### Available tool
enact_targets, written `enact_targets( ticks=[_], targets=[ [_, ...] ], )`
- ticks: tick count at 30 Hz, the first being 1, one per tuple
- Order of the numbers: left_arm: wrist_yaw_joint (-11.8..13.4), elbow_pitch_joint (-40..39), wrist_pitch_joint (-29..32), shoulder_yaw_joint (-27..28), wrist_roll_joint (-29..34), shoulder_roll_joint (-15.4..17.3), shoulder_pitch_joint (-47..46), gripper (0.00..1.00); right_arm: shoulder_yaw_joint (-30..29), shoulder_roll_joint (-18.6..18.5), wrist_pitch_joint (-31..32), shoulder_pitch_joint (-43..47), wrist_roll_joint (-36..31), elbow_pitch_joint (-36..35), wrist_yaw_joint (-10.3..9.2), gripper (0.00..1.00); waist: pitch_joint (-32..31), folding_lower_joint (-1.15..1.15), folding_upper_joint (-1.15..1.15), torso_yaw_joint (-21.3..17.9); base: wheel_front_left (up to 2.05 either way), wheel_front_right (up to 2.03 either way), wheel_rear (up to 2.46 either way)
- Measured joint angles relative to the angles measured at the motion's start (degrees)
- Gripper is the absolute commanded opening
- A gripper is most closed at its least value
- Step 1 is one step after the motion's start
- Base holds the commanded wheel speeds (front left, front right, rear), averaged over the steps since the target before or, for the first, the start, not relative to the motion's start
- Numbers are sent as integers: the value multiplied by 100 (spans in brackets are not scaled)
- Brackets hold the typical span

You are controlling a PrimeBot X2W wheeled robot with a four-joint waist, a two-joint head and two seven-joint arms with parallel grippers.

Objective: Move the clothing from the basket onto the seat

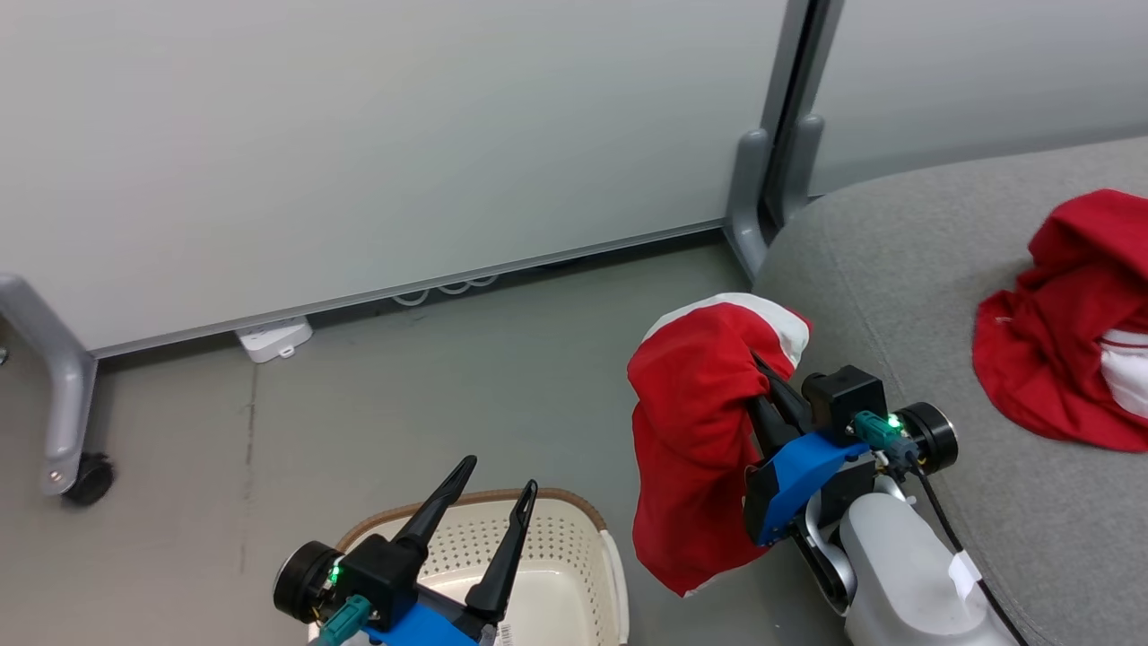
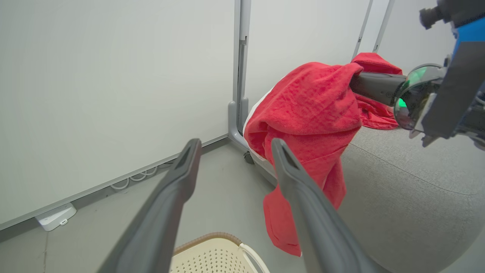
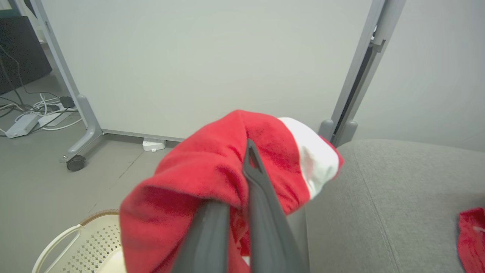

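Clothing [image 1: 1067, 332] lies partly on the seat [image 1: 897, 296] already: 1 red piece, well in from the edge. The 2nd garment [image 1: 695, 431] hangs over the floor just beside the seat's edge, pinched in the right claw [image 1: 767, 395]. The basket [image 1: 556, 538] looks empty where it shows. Above it hovers the left claw [image 1: 500, 475], spread wide. Next, I judge: carry the garment over the cushion, then release.

Even, soft indoor light; wrist views bend edges, near fingers blurred.
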Motion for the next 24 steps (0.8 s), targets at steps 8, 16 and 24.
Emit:
enact_targets(
  ticks=[8, 16, 24],
  targets=[
    [-8, 3, 0, -4, 42, -11, -66, 100, -23, 0, 1, -17, 3, -21, 0, 0, 70, 0, 0, -700, 0, 0, 0],
    [-8, 13, 0, -103, 33, 41, -143, 100, -36, -1, -27, -37, 34, -15, 0, 0, 179, 0, 0, -1370, 0, 0, 0],
    [-8, 32, 0, -159, 33, 103, -171, 100, 13, -2, -82, -34, 192, 2, 0, 0, 273, 0, 0, -1899, 0, 0, 0]
  ],
)
